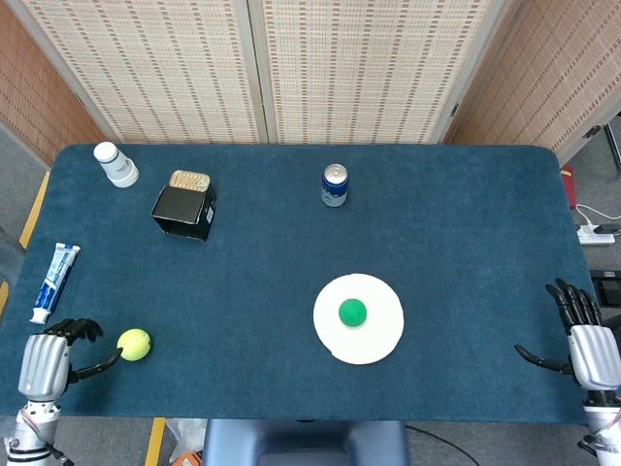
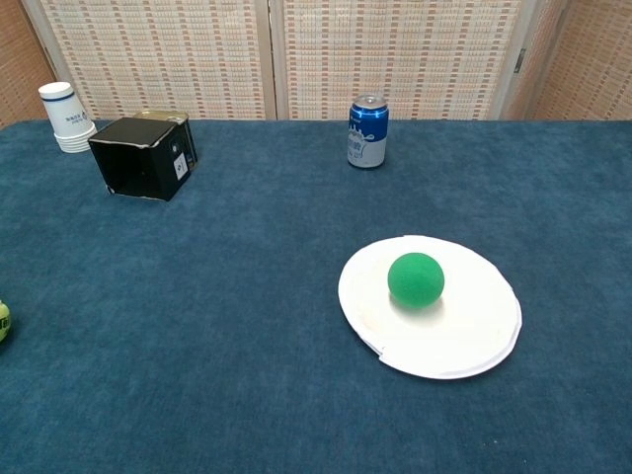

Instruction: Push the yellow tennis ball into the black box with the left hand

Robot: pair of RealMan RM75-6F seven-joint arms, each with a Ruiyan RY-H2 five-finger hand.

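Observation:
The yellow tennis ball (image 1: 134, 344) lies near the table's front left edge; the chest view shows only a sliver of this ball (image 2: 3, 321) at its left border. My left hand (image 1: 47, 361) sits just left of the ball, its fingers curled in and its thumb stretched out to the ball's near side. The black box (image 1: 182, 211) lies on its side further back and slightly right of the ball, also seen as the black box (image 2: 145, 158) in the chest view. My right hand (image 1: 590, 348) rests at the front right table edge, fingers spread, holding nothing.
A toothpaste tube (image 1: 54, 282) lies behind the left hand. A stack of white cups (image 1: 116, 165) and a tin (image 1: 189, 181) stand by the box. A blue can (image 1: 334, 184) stands mid-back. A white plate (image 1: 380, 335) carries a green ball (image 1: 352, 312).

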